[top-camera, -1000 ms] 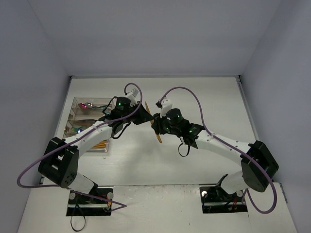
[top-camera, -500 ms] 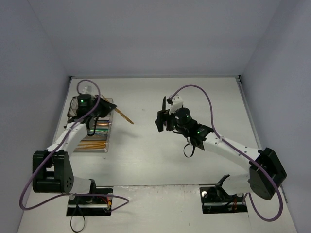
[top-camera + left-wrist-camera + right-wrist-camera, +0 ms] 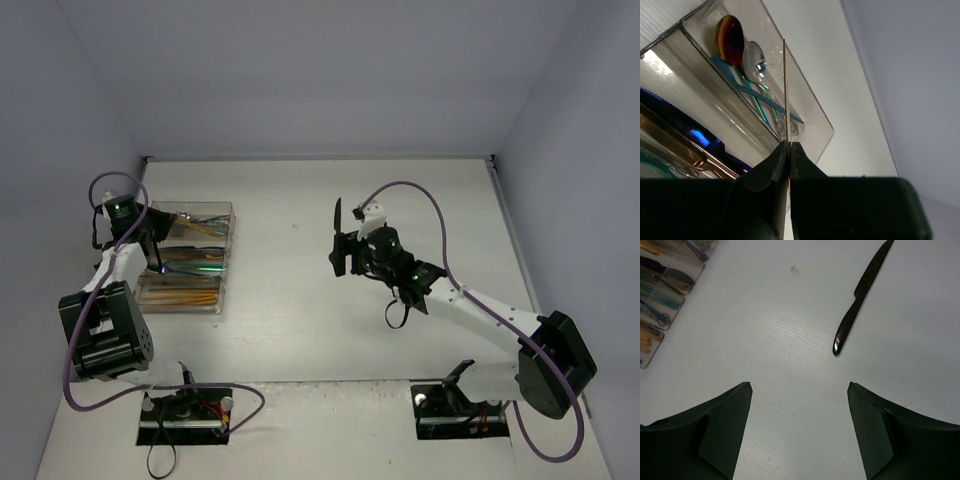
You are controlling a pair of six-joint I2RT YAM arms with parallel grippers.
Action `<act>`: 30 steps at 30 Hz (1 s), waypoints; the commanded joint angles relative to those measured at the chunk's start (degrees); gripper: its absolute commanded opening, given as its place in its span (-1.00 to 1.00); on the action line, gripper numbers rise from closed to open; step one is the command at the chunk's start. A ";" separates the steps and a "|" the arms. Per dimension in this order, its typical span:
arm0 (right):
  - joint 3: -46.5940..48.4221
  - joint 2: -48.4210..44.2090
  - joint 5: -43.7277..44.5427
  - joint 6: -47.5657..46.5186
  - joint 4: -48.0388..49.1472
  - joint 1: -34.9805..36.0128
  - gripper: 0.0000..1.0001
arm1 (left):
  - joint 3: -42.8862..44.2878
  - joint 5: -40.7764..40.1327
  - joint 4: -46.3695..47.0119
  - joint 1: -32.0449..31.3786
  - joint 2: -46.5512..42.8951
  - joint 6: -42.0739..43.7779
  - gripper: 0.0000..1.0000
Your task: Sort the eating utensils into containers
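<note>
my left gripper (image 3: 788,150) has swung from the middle and pinches a thin gold utensil (image 3: 785,90) over the tray (image 3: 232,240), ready to drop; right gripper (image 3: 799,386), now wide, overlooks the black knife (image 3: 855,310) on the table (image 3: 790,340)

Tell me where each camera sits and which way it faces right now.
Top external: above and behind the bases, looking down at the table; shows left arm, right arm, tray and black knife.
Left wrist: low beside the tray, looking along the shut left fingers pinching a thin gold utensil.
Right wrist: raised, facing down at the table between the open right fingers, black knife ahead.
Shared: top and right wrist both show the black knife; all three show the tray.
</note>
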 commanded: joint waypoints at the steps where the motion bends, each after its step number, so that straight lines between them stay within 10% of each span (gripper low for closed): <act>1: -0.44 -2.88 -0.45 0.83 2.31 -0.78 0.50 | 4.24 0.05 4.81 0.19 3.45 -3.11 -1.00; 8: -1.11 -2.83 -0.71 1.01 2.04 -1.10 0.50 | 4.00 0.50 5.22 -0.46 5.40 -5.42 -0.98; 20: -1.06 -1.41 -0.57 1.64 2.02 -1.24 0.50 | -2.27 -0.50 3.55 -1.30 1.84 -5.86 0.03; 30: 2.21 4.50 7.67 4.49 0.72 -2.26 0.52 | 4.96 -6.51 -13.57 -1.81 -4.07 3.95 0.35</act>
